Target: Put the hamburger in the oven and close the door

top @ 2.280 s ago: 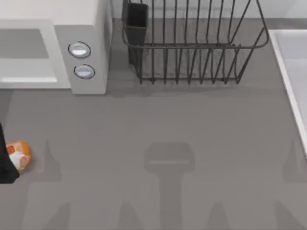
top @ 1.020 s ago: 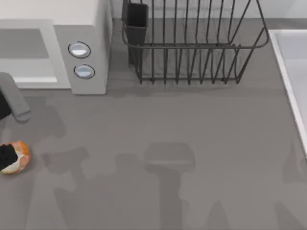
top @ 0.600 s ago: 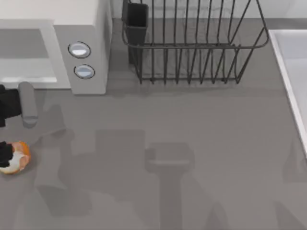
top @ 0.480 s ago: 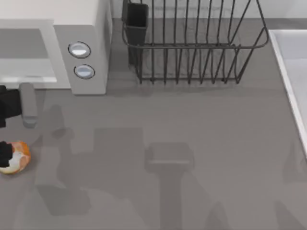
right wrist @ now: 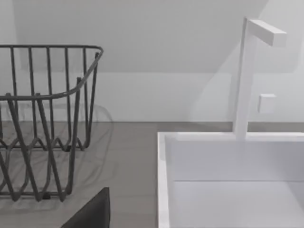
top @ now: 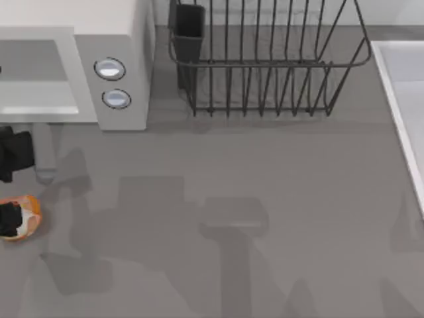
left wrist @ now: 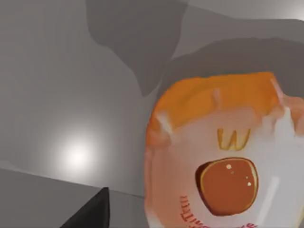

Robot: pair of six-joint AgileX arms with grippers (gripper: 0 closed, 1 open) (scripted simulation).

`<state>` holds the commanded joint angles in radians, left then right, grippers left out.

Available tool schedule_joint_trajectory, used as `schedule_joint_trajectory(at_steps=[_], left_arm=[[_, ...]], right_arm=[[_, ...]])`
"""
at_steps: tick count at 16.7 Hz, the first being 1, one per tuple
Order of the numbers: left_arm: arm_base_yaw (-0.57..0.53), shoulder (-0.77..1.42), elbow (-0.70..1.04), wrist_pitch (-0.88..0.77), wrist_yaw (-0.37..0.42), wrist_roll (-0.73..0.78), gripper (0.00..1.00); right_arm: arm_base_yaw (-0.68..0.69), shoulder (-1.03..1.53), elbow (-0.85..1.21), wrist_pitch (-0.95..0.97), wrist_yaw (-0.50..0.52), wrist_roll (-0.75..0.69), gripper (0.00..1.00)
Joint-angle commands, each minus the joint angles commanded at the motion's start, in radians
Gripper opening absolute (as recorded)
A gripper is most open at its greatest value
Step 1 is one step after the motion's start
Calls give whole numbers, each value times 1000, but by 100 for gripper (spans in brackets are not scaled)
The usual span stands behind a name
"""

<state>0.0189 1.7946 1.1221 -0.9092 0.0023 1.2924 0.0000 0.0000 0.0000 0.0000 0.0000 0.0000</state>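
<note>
The hamburger (top: 30, 213) is an orange-and-white lump on the table at the far left edge of the top view. My left gripper (top: 6, 220) is down over it, dark against the bun. In the left wrist view the hamburger (left wrist: 223, 142) looms close, and one dark fingertip (left wrist: 92, 216) stands apart from its side, so the gripper is open around it. The white oven (top: 112, 112) sits at the back left with two round knobs (top: 110, 68) and its grey cavity (top: 33, 59) exposed. The door is out of view. My right gripper is parked, one fingertip (right wrist: 92, 213) showing.
A dark wire dish rack (top: 265, 66) holding a dark cup (top: 189, 30) stands behind the table's middle, right of the oven. A white sink basin (top: 404, 99) runs along the right edge, with a white faucet (right wrist: 247, 76) seen beside the rack (right wrist: 42, 118).
My left arm has come in from the left edge and its gripper has settled over the hamburger. The hamburger has not moved. The oven has not changed.
</note>
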Motion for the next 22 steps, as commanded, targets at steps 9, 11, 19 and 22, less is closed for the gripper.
schedule_joint_trajectory(at_steps=[9,11,19,22], left_arm=[[3,122,-120,246,0,5,100],[3,122,-120,246,0,5,100],[3,122,-120,246,0,5,40],[3,122,-120,246,0,5,17]], right_arm=[[0,0,0,0,0,0,100],[0,0,0,0,0,0,100],[0,0,0,0,0,0,100],[0,0,0,0,0,0,100]])
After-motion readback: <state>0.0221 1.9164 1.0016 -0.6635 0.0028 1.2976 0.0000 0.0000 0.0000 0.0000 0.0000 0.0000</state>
